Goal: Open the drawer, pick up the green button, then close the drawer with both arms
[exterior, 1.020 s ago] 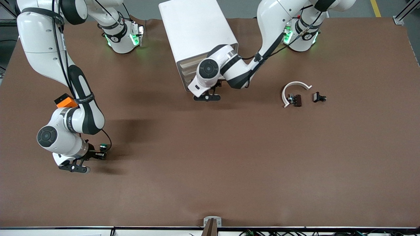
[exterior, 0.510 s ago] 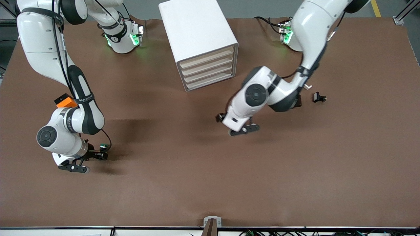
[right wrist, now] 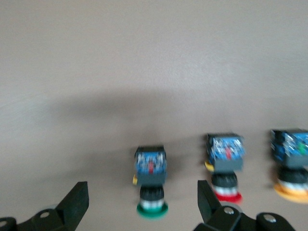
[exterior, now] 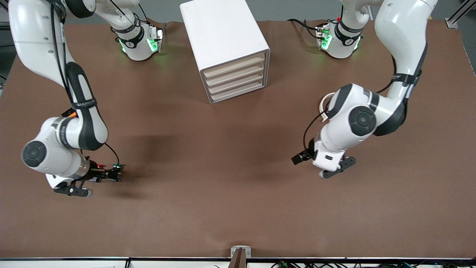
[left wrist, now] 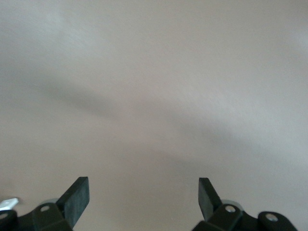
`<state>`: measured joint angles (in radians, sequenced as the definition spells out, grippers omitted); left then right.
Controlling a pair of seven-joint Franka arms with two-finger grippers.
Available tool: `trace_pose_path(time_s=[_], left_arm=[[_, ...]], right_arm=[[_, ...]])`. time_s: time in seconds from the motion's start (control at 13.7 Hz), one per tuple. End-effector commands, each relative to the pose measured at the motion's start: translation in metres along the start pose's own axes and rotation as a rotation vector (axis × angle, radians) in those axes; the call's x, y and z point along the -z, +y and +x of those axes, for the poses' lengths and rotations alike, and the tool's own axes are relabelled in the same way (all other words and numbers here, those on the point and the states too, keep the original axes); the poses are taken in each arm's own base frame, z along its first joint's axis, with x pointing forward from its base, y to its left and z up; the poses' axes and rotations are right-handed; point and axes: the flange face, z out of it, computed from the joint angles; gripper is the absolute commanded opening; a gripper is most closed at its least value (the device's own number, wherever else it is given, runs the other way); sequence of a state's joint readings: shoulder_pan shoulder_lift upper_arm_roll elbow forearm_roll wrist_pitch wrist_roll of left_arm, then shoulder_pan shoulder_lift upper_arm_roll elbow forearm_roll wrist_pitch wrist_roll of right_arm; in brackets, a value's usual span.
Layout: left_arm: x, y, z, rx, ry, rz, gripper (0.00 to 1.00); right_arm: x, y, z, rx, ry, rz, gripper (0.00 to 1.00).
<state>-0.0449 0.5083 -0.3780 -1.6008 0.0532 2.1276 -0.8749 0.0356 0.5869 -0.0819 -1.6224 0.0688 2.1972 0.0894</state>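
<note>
The white four-drawer cabinet stands between the two arm bases. Its third drawer is shut like the others. The green-capped button lies on the table toward the right arm's end. My right gripper is raised above it. In the right wrist view the right gripper is open, and the green button lies between and just past the fingertips, untouched. My left gripper is over bare table toward the left arm's end. In the left wrist view it is open and empty.
A red-capped button and a yellow-capped button lie in a row beside the green one. A white curved piece lies partly hidden by the left arm. An orange block shows beside the right forearm.
The left arm has swung from the cabinet's front to bare table near its own end, nearer the camera. The right hand has drawn back from the green button, which stays put.
</note>
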Motion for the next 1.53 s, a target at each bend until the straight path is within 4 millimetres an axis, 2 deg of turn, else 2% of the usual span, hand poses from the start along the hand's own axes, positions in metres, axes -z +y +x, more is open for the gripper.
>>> trace_pose_path(time_s=[0.0,0.15,0.36,0.58,0.8,0.95,1.09,1.24,1.46], left_arm=[[0.042,-0.033,0.011,-0.042,-0.001,0.057,1.00],[0.073,-0.060,0.018,-0.165,-0.017,0.089,1.00],[0.107,-0.100,0.036,-0.204,-0.022,0.116,1.00],[0.154,-0.154,0.045,-0.332,-0.061,0.145,1.00],[0.186,-0.201,0.053,-0.448,-0.080,0.148,1.00],[0.203,-0.219,0.044,-0.481,-0.066,0.157,1.00],[0.214,-0.231,0.038,-0.517,-0.061,0.153,1.00],[0.215,-0.240,0.027,-0.531,-0.073,0.152,1.00],[0.217,-0.250,0.017,-0.528,-0.074,0.150,1.00]], right_arm=[[0.082,-0.002,-0.023,-0.021,-0.031,0.001,1.00],[0.130,0.006,-0.037,-0.023,-0.071,0.002,1.00],[0.190,0.020,-0.062,-0.011,-0.116,-0.029,1.00],[0.241,0.043,-0.087,0.032,-0.111,-0.019,1.00],[0.278,0.053,-0.108,0.053,-0.109,-0.010,1.00],[0.290,0.053,-0.115,0.058,-0.103,-0.010,1.00],[0.294,0.056,-0.111,0.053,-0.086,-0.015,1.00],[0.295,0.076,-0.110,0.020,-0.083,-0.013,1.00],[0.293,0.086,-0.112,0.030,-0.106,-0.012,1.00]])
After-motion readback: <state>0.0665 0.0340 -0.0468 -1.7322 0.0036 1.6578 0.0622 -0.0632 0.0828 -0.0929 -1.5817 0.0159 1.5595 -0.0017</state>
